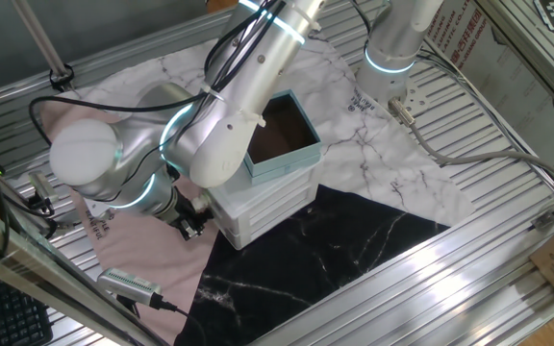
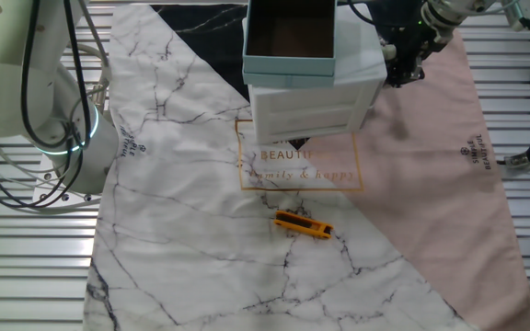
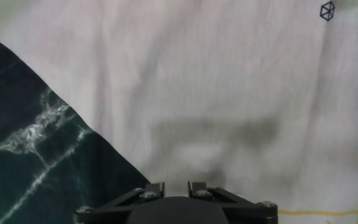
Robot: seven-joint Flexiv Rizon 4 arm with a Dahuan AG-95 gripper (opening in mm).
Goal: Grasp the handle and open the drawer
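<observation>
A small white cabinet (image 1: 272, 202) (image 2: 311, 110) stands on the cloths, and the drawer is its lowest tier. The handle shows in both fixed views: a small white knob right beside my gripper's fingers. My gripper (image 1: 192, 223) (image 2: 401, 72) hangs close beside the cabinet, pointing down at the pink cloth. In the hand view only the finger stubs show at the bottom edge, and the gripper (image 3: 176, 186) has a small gap with nothing in it. That view holds only cloth.
A teal box (image 1: 282, 135) (image 2: 291, 37) with a brown inside sits on top of the cabinet. An orange tool (image 2: 303, 224) lies on the marble cloth. A second arm's base (image 1: 392, 48) (image 2: 26, 83) stands at the table's edge. A grey device (image 1: 128, 284) lies on the slats.
</observation>
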